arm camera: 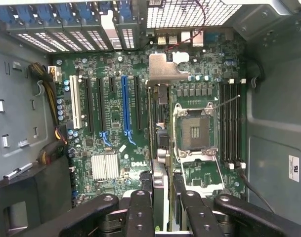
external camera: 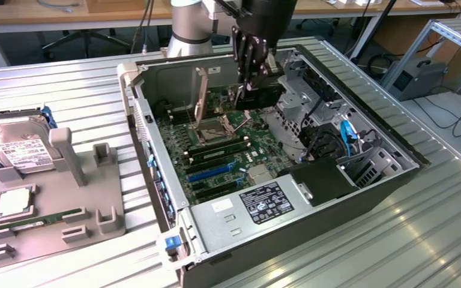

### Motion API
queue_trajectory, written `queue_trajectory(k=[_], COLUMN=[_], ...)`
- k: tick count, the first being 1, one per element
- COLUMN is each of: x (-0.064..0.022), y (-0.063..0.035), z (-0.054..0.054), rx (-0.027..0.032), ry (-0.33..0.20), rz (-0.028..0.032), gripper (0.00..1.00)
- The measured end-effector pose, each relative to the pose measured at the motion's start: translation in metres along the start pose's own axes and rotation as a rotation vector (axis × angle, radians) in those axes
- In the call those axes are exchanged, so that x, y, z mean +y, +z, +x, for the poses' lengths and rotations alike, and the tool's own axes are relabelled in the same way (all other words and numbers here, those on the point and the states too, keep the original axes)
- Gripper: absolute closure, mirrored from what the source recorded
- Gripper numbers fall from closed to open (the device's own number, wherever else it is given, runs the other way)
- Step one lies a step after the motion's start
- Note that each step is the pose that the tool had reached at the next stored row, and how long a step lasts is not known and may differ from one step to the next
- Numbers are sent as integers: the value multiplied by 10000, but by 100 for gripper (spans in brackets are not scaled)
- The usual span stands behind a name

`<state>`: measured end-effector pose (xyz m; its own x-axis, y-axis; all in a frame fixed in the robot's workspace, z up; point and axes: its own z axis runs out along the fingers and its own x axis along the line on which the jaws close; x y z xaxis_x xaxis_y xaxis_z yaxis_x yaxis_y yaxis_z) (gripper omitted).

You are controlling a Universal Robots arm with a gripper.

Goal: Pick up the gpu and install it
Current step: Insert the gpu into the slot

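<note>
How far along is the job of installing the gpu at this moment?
Done: the gpu is picked up and is inside the open computer case. In hand: the hand grips it edge-on above the motherboard. Left: seating it. The long blue slot is bare, and the card does not appear to sit in any slot yet.

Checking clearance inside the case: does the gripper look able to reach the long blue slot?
Probably yes: the case is open, nothing covers the blue slot, and the gripper holding the gpu hangs above.
</note>
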<state>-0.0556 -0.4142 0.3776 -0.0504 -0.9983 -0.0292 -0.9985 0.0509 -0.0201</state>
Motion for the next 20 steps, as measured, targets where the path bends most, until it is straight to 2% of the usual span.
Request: queue_trajectory(k=[20], x=[39], y=[19], z=[72], rx=[-1], ry=[-1], rz=[0], gripper=[73])
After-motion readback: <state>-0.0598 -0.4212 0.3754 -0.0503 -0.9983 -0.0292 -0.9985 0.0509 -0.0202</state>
